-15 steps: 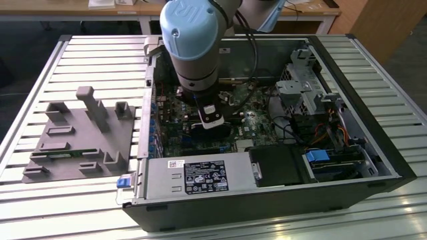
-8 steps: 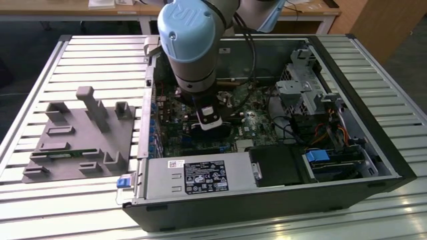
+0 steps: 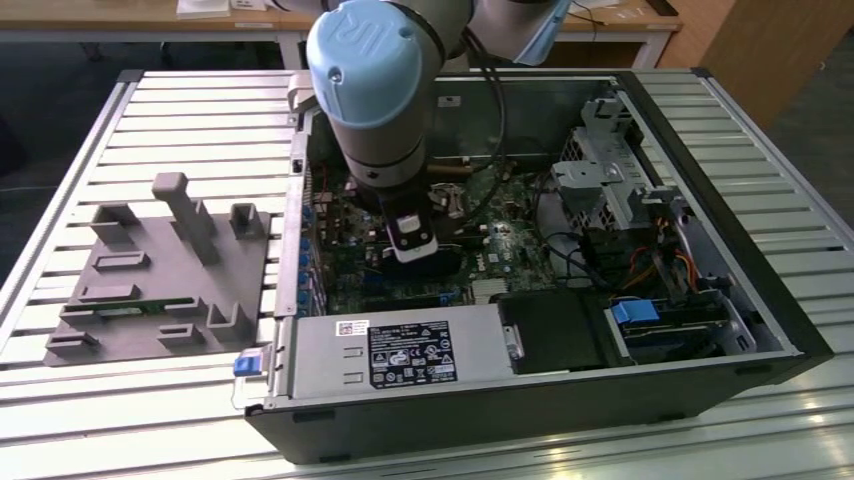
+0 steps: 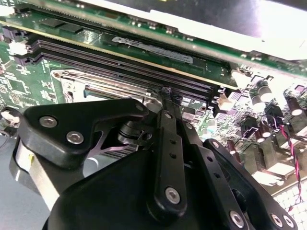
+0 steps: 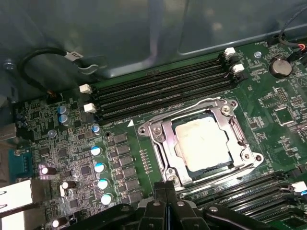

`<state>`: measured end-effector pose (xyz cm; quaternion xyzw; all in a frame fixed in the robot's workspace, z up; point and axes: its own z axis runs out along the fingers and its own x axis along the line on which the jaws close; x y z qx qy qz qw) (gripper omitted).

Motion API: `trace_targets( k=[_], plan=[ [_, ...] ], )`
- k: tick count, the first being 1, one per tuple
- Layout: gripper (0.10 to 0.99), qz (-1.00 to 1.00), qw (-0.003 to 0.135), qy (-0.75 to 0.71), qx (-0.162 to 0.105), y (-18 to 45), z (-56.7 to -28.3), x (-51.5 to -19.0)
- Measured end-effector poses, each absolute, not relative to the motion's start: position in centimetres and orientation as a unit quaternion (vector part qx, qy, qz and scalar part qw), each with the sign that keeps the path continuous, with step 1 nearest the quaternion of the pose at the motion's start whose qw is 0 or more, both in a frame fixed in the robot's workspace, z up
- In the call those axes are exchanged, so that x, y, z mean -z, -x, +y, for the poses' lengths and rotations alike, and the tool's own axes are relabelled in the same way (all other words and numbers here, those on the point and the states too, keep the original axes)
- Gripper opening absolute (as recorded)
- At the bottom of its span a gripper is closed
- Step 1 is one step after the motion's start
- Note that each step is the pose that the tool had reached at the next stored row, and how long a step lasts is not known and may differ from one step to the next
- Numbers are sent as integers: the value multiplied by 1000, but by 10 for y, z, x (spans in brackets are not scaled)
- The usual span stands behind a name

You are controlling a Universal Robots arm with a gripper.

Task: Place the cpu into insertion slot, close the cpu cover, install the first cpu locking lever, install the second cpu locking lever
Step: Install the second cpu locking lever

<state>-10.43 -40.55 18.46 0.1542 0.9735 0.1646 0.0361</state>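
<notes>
First wrist view shows me the chip [image 5: 204, 142] seated in its socket [image 5: 158, 139], cover [image 5: 168, 165] down around it, at twelve o'clock from my tool [image 5: 166, 203], whose fingers are pressed together, holding nothing. I judge the chip light, stiff and fragile; handle by its edges.

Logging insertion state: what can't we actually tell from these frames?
- First wrist view: gripper blocks the insertion slot's near edge; latching unclear.
- Second wrist view: gripper body hides the cpu; cpu cover partly shows.
- Exterior view: arm hides the slot.
</notes>
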Motion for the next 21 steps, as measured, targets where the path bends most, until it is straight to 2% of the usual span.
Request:
trace_targets(
  k=[21],
  plan=[
    [102,974,37,-154,-163,105,-406,-192]
  ],
)
